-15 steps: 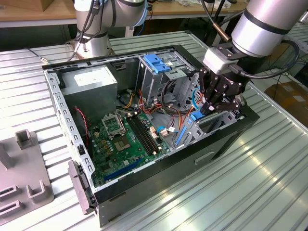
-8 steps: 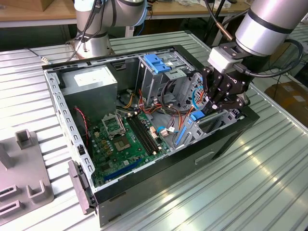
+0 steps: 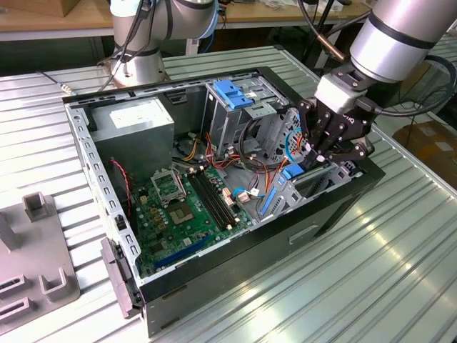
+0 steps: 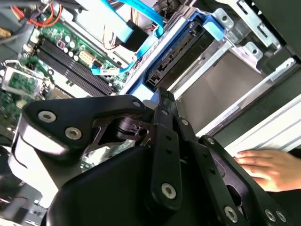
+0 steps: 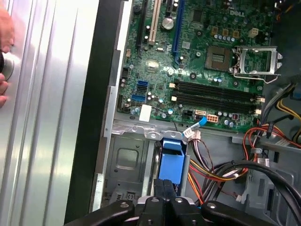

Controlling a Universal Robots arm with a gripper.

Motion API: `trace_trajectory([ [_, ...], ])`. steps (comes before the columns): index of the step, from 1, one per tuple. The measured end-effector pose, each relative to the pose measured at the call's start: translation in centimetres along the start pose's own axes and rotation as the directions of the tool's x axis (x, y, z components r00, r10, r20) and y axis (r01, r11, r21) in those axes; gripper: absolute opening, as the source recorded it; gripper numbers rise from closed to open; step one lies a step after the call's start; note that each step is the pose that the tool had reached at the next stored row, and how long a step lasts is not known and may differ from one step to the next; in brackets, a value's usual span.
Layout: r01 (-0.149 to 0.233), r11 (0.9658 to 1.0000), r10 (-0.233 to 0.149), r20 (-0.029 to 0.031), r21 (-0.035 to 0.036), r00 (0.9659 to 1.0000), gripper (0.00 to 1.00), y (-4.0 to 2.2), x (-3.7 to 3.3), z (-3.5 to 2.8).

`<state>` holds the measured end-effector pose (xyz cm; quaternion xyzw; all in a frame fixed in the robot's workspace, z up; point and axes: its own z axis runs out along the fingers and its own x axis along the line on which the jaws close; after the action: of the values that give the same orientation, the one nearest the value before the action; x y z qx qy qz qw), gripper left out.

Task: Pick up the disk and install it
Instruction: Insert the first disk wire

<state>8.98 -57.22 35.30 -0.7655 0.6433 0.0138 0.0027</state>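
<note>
The disk (image 3: 293, 171), a flat drive in a light-blue carrier, sits in the drive bay at the corner of the open computer case (image 3: 235, 250) on the exterior view's right. In both wrist views its blue carrier (image 4: 214, 26) (image 5: 170, 162) lies between the bay's metal rails. My gripper (image 3: 314, 153) hangs right over the bay. Its black fingers are shut together, tips (image 5: 164, 188) at the near end of the carrier (image 4: 164, 96). I cannot tell whether the tips touch it.
A motherboard (image 3: 182, 207) covers the case floor, with bundled cables (image 5: 244, 165) beside the bay. A tall metal cage with a blue latch (image 3: 234, 93) stands behind. A person's hand (image 4: 268, 167) (image 5: 3, 61) rests on the slatted table beside the case. A grey fixture (image 3: 28, 250) lies far left.
</note>
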Motion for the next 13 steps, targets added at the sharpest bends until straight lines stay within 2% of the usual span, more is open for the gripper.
trace_trajectory([
  [3,0.032,0.9995,-0.032,-0.0005,-0.0008,0.9995,0.10,-0.11,0.01,-0.02],
  [8,0.033,0.9995,-0.033,0.0006,-0.0005,0.9995,0.10,-0.67,0.11,-0.30],
  [13,0.033,0.9995,-0.033,0.0010,-0.0005,0.9995,0.10,-1.67,0.26,-1.11],
])
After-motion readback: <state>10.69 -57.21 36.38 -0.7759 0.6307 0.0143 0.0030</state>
